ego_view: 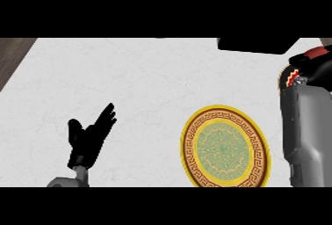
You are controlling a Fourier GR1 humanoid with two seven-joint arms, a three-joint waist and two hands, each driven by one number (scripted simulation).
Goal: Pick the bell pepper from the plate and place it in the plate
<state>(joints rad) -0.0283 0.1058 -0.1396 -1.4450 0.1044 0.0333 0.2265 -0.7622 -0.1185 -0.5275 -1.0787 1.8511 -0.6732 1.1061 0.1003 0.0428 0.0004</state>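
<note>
Two hands: left hand point(91, 134) open, resting; right hand point(310, 66) reaching far, fingers unclear.

We record a white marbled counter point(130, 74) with faint grey veining, filling most of the head view. A dark wood-toned strip borders it at the upper left corner. Directly on it lies one round plate point(225, 112), yellow-rimmed with a brown key-pattern band and pale green centre, at lower right.

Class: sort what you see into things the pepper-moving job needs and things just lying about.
Job: yellow-rimmed plate; right robot hand; patterned plate edge beside it.
Idle: left robot hand, open, lower left; black shape at top edge.
</note>
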